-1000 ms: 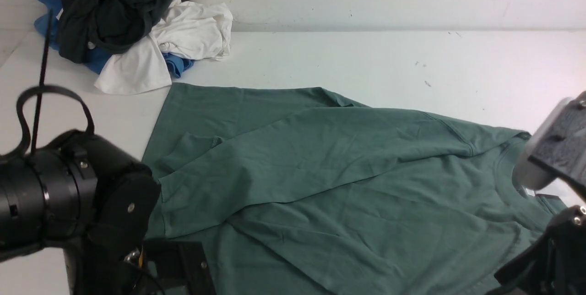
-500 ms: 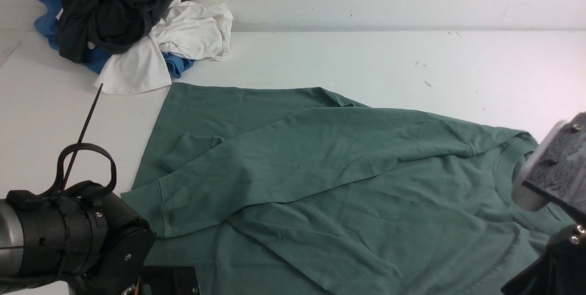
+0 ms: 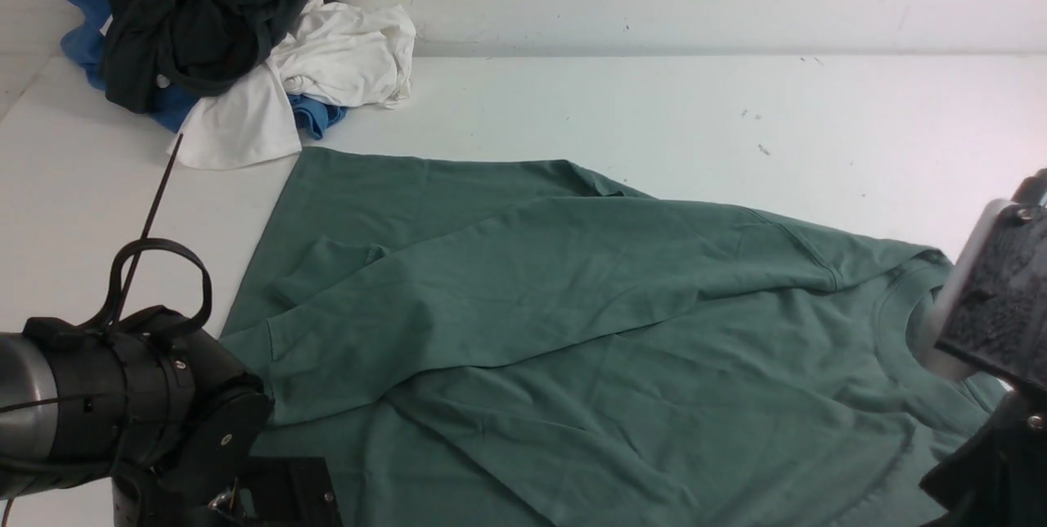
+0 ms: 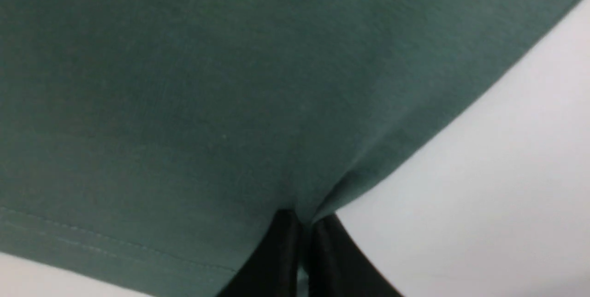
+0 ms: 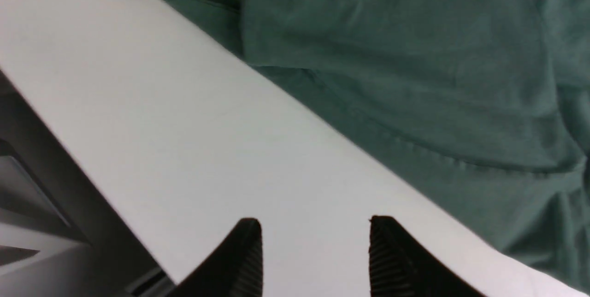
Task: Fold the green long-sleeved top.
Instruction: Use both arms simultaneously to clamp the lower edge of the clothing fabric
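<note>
The green long-sleeved top (image 3: 572, 306) lies spread on the white table (image 3: 654, 110), neck to the right, with one sleeve folded across the body. In the left wrist view my left gripper (image 4: 302, 223) is shut on a pinch of the top (image 4: 230, 80) at its edge, close to a stitched hem. In the front view the left arm (image 3: 123, 404) shows at the near left corner of the top; its fingers are hidden. My right gripper (image 5: 315, 237) is open over bare table (image 5: 207, 126), a short way from the top's seamed edge (image 5: 415, 57). The right arm (image 3: 994, 306) stands by the collar.
A pile of black, white and blue clothes (image 3: 221, 44) sits at the far left corner against the wall. In the right wrist view the table's near edge (image 5: 78, 172) runs close to the right gripper.
My left arm dropped toward the near left corner and its jaws shut on the top's edge. The cloth there has slid slightly left. The right jaws have widened a little.
</note>
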`<act>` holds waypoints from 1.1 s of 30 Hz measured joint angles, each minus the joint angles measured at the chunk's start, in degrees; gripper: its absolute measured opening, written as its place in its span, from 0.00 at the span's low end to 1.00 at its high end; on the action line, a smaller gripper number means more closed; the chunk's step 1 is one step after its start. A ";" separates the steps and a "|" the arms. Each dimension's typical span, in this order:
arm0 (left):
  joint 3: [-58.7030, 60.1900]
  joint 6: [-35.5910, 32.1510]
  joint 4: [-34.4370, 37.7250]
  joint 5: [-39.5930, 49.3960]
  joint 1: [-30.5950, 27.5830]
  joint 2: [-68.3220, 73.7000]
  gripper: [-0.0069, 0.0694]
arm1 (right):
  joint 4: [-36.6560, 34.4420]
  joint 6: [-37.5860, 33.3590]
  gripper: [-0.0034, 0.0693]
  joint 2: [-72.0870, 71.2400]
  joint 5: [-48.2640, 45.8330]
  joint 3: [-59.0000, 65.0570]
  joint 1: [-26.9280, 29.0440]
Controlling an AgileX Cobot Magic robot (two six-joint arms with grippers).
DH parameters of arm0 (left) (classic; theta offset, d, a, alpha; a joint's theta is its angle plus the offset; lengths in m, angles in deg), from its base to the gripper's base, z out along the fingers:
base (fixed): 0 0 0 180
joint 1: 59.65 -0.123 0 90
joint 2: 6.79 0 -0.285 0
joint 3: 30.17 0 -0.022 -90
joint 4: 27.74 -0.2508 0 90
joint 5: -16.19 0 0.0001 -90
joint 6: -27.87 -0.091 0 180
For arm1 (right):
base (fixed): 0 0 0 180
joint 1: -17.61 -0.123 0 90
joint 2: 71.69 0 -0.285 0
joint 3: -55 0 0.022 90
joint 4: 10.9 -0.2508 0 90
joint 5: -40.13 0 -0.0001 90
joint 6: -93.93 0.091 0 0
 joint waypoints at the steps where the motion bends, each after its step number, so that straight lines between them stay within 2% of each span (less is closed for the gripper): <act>1: 0.07 0.80 0.06 0.00 0.00 -0.26 0.10 | 1.32 -0.05 0.54 0.29 0.00 0.07 0.00; 4: 0.75 2.24 0.77 -0.06 0.00 -1.45 0.09 | 5.68 -1.55 0.64 2.32 0.20 0.98 0.00; 7: 1.23 2.67 2.08 -0.11 0.00 -3.00 0.09 | 7.41 -5.68 0.69 4.90 0.63 3.94 0.00; 13: 1.30 3.05 3.55 -0.11 -0.04 -5.01 0.09 | 7.53 -8.79 0.71 13.47 10.25 11.87 2.40; 18: 1.40 3.08 4.37 -1.30 -0.04 -5.03 0.09 | 8.56 -9.31 0.71 20.60 18.14 12.88 5.12; 22: 1.40 3.08 4.70 -3.14 -0.10 -5.03 0.09 | 14.23 -9.46 0.71 28.27 23.79 12.83 5.80; 26: 1.40 3.08 4.77 -3.40 -0.10 -5.03 0.09 | 18.98 -5.89 0.71 33.35 25.69 12.06 5.80; 30: 1.40 3.08 4.77 -3.49 -0.10 -5.03 0.09 | 21.06 -2.17 0.64 34.52 26.99 11.35 5.80; 33: 1.40 3.08 4.77 -3.49 -0.10 -5.03 0.09 | 21.25 -1.14 0.47 34.46 27.26 11.35 5.80</act>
